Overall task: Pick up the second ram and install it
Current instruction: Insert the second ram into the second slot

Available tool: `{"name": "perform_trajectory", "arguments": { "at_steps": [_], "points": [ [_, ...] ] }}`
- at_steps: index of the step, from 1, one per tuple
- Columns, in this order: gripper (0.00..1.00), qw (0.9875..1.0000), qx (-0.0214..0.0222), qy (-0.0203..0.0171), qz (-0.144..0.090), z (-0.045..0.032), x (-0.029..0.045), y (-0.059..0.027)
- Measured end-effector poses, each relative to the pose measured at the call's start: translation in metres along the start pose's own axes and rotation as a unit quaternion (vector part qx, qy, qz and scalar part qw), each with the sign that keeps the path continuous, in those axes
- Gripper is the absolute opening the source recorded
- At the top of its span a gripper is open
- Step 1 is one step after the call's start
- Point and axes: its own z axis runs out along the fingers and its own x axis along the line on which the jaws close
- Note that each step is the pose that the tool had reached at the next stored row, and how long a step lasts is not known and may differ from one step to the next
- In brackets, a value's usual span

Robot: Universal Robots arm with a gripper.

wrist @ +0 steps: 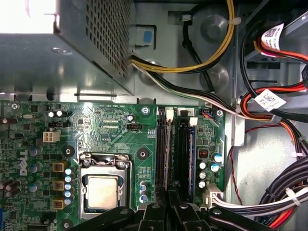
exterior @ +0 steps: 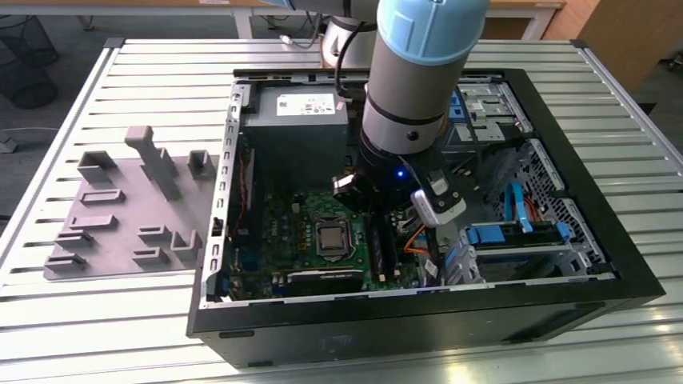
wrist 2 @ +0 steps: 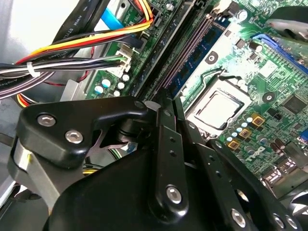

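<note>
Currently: RAM stick at the memory slots

Item: second ram, a thin stick seen edge-on, standing along a black slot beside the CPU socket. Gripper sits at its near end; clamped or released cannot be told. Hazard, as judged: a tilted stick jams under pressure, stressing the motherboard

A slatted metal table is standing on grey floor; wooden desks and a black wire bin are sitting behind.
</note>
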Motion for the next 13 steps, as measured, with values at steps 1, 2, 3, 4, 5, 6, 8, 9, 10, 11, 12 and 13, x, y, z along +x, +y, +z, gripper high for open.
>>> {"name": "perform_trajectory", "arguments": {
  "at_steps": [1,2,3,4,5,6,8,9,10,11,12,13],
  "points": [
    [0.14,1.0000,0.0001,0.0001,0.000,-0.0014,0.0000,0.0000],
    [0.14,1.0000,0.0001,0.0001,0.000,-0.0028,0.0001,0.0000],
    [0.14,1.0000,0.0000,0.0002,0.000,-0.0047,0.0002,0.0000],
    [0.14,1.0000,-0.0001,0.0001,0.000,-0.0066,0.0002,0.0000],
    [0.14,1.0000,-0.0002,0.0000,0.000,-0.0080,0.0002,0.0001],
    [0.14,1.0000,-0.0002,0.0000,0.000,-0.0087,0.0002,0.0001],
    [0.14,1.0000,-0.0003,0.0002,0.000,-0.0094,0.0002,0.0001],
    [0.14,1.0000,-0.0002,0.0005,0.000,-0.0100,0.0002,0.0001],
    [0.14,1.0000,-0.0002,0.0008,0.000,-0.0108,0.0002,0.0001],
    [0.14,1.0000,-0.0002,0.0009,0.000,-0.0119,0.0002,0.0001],
    [0.14,1.0000,-0.0001,0.0010,0.000,-0.0133,0.0003,0.0001],
    [0.14,1.0000,-0.0002,0.0010,0.000,-0.0150,0.0003,0.0001]
  ]
}}
